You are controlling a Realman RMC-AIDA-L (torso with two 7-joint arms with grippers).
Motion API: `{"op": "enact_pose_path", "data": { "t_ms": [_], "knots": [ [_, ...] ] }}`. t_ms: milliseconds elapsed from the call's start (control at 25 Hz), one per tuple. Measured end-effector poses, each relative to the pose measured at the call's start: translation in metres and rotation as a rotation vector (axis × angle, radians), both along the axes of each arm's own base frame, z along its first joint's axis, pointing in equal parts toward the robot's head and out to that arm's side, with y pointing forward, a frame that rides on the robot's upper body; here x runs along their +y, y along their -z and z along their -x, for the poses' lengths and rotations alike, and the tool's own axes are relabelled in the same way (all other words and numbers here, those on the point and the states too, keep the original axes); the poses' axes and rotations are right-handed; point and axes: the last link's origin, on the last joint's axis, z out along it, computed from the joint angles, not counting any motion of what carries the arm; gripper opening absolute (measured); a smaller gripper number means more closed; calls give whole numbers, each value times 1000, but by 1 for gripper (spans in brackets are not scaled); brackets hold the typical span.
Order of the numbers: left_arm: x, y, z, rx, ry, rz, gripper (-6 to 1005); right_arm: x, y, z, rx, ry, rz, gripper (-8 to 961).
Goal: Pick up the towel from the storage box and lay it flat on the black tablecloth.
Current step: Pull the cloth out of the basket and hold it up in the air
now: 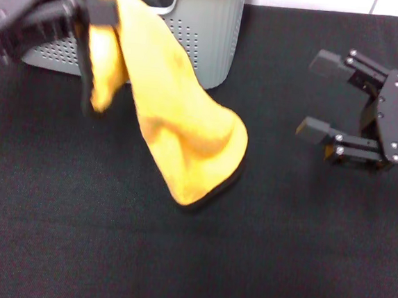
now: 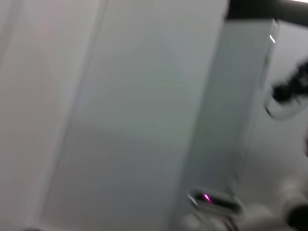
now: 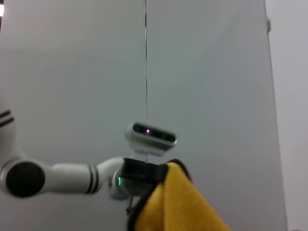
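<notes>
From the head camera, the left gripper [image 1: 93, 7] sits raised at the near-left corner of the storage box [image 1: 202, 31], its fingers pinched together on the upper edge of the towel [image 1: 180, 119]. Below and to the right of that gripper the towel hangs in a long drape, orange-yellow face outward, its black stitched edging showing along the lowest fold, which reaches down to the black tablecloth [image 1: 244, 264]. Behind the gripper and the hanging cloth stands the light grey perforated box, with dark fabric visible inside its rim. Well off to the right of the towel, the right gripper [image 1: 318, 97] hovers high over the tablecloth, its two fingers spread wide with nothing between them. Through the left wrist camera only pale grey panels show, with a small device bearing a pink light near one edge; neither towel nor fingers appear. Across the right wrist camera, the left gripper [image 3: 139, 185] appears farther off at the end of its white arm, clamped on the towel [image 3: 178, 207], whose orange-yellow cloth spreads away beneath it against a grey wall.
</notes>
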Motion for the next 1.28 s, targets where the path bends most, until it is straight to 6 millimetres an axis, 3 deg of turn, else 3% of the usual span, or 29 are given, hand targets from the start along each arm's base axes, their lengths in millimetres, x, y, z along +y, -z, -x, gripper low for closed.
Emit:
{"op": "enact_pose_path", "data": {
  "t_ms": [280,520,600,720,1000,1280],
  "knots": [
    [2,22,-26,144,181,122,32,-1,10,-2,-141,-22,151,817],
    [13,12,-27,5,83,29,32,-6,19,2,-122,-32,154,762],
    [20,8,-21,-134,-23,-35,32,-7,22,3,-108,-29,140,747],
    [21,13,-14,-210,-92,-79,32,-6,29,6,-93,-22,78,744],
    [22,54,2,-248,-222,-140,31,-7,40,28,-42,-129,-109,736],
    [26,67,6,-273,-225,-181,31,1,62,44,-116,-183,-410,728]
  ]
}}
